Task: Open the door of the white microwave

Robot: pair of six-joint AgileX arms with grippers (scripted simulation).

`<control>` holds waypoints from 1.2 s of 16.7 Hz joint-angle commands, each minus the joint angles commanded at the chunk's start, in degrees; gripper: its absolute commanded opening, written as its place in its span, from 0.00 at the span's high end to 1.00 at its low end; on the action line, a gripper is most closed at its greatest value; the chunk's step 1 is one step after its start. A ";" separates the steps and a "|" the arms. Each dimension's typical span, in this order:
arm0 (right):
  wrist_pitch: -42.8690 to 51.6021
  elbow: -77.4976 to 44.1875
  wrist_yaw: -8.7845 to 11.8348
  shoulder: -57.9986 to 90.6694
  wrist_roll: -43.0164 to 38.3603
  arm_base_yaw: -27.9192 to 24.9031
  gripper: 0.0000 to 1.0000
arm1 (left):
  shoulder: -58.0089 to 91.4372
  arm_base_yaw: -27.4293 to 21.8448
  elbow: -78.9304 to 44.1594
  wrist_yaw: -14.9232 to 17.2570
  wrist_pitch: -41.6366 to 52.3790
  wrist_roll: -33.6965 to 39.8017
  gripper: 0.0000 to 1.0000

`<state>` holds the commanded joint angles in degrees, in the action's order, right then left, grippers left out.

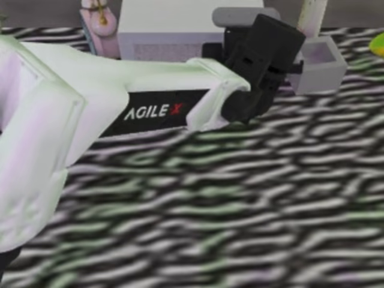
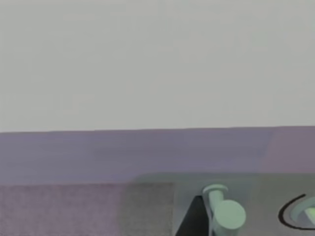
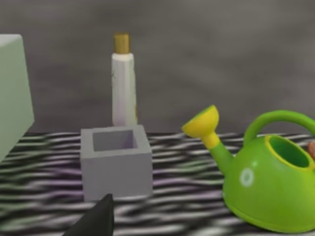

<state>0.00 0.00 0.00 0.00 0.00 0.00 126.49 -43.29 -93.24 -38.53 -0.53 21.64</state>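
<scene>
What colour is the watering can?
Bright green watering can with a yellow spout tip, clearest in the right wrist view.

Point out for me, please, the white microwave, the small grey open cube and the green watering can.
white microwave (image 1: pixel 180 21): top view, on its flat white roof.
grey open cube (image 3: pixel 117 169): right wrist view, on its front wall.
green watering can (image 3: pixel 268 194): right wrist view, on its rounded body.
</scene>
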 joint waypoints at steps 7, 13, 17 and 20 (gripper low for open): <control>0.00 0.00 0.00 0.00 0.00 0.00 0.00 | 1.31 -3.07 -3.28 2.11 6.17 1.88 1.00; 0.00 0.00 0.00 0.00 0.00 0.00 0.00 | 7.33 -1.15 -20.78 8.77 31.23 7.79 1.00; 0.00 0.00 0.00 0.00 0.00 0.00 0.00 | 10.38 0.62 -33.02 14.20 50.05 12.06 1.00; 0.00 0.00 0.00 0.00 0.00 0.00 0.00 | 11.96 1.78 -39.61 17.53 59.41 14.37 1.00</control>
<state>0.00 0.00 0.00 0.00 0.00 0.00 138.45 -41.51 -132.84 -21.01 58.88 36.00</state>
